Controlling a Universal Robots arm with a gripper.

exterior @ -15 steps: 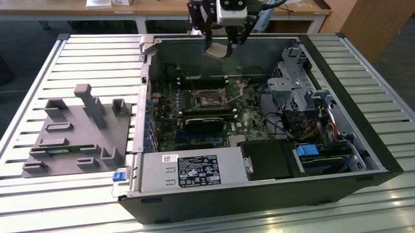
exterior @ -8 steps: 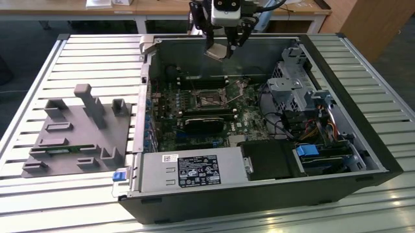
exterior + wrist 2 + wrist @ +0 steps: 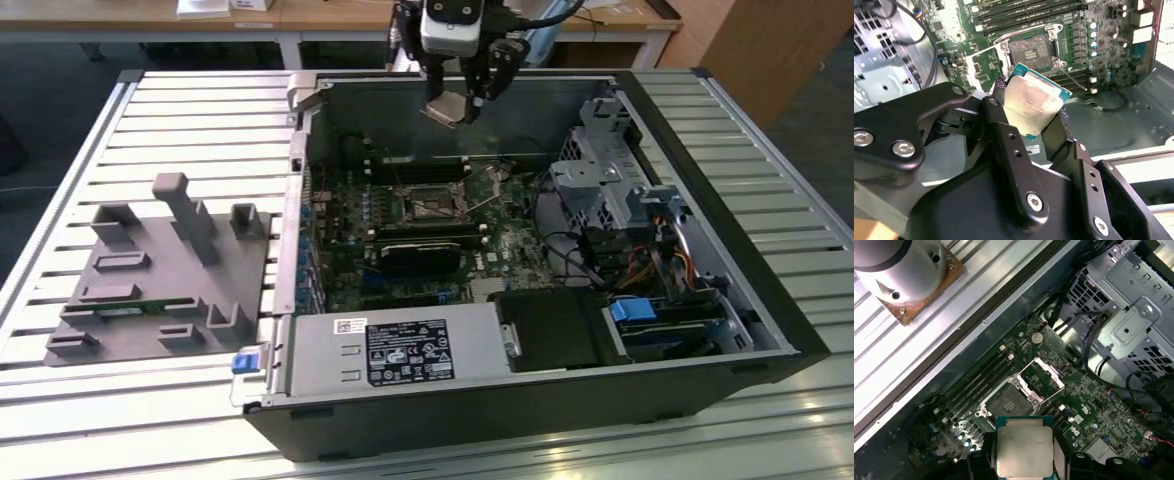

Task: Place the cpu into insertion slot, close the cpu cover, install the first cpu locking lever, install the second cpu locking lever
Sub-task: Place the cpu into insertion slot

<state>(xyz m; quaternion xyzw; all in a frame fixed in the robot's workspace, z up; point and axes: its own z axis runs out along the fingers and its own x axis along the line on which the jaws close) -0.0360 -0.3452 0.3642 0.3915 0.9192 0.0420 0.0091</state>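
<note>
One gripper [image 3: 463, 98], closed on the tilted cpu [image 3: 1031, 102], hangs above the open slot [image 3: 1006, 402]: step one, placement, demanding level, squared alignment.

A cpu [image 3: 1024, 447], dull silver with a green edge, is clamped between the dark fingers [image 3: 985, 460] of the gripper [image 3: 1024, 455] above a green circuit board [image 3: 1094, 415]. Take the insertion slot [image 3: 1006, 402] as a dial's centre, with the cpu at six o'clock. The slot lies bare and dark. The cpu cover [image 3: 1046, 374] seems tipped open at two o'clock. Long black memory slots [image 3: 976, 382] run at ten. A perforated metal drive cage [image 3: 1134, 315] stands farther out at two.
</note>
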